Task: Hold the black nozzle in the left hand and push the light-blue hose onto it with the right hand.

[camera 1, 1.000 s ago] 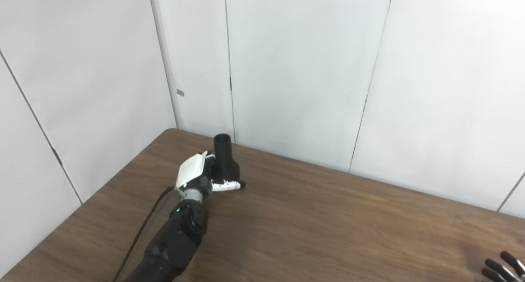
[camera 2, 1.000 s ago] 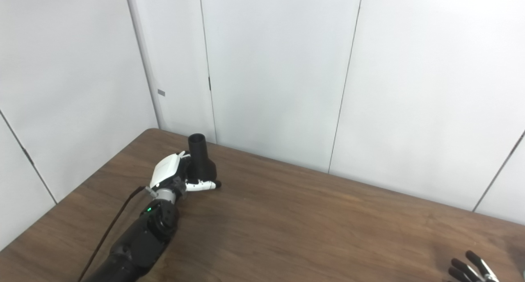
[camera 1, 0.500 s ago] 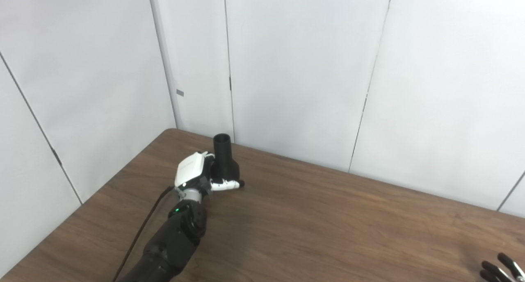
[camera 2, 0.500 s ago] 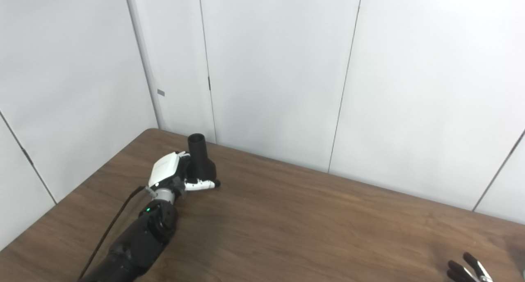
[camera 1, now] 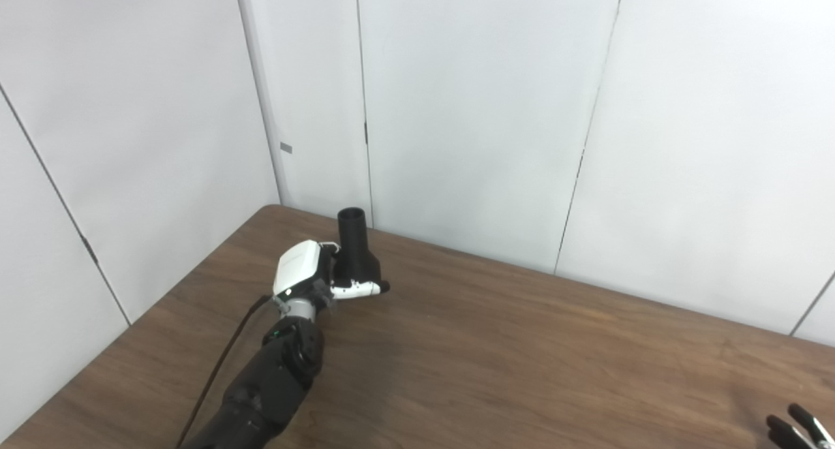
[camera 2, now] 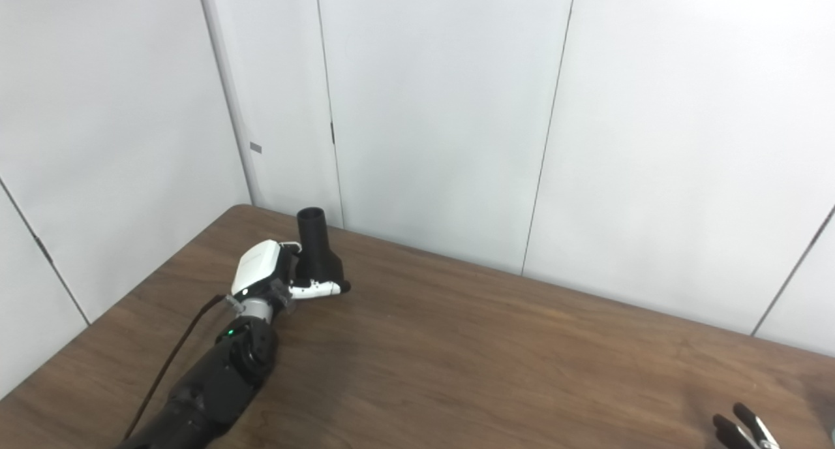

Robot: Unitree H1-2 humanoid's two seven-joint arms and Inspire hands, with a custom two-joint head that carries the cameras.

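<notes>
Brown table (camera 1: pixel 522 344), 1 upright black nozzle (camera 1: pixel 355 250) clamped in left hand (camera 1: pixel 306 273); right hand (camera 2: pixel 743 429) fingertips only, grip unclear.

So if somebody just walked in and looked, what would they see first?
Probably the white left robot hand near the far left corner of the brown table, wrapped around a black nozzle that points its open end up. After that, the dark fingertips of the right robot hand, just peeking in at the bottom right. No light-blue hose shows anywhere.
</notes>
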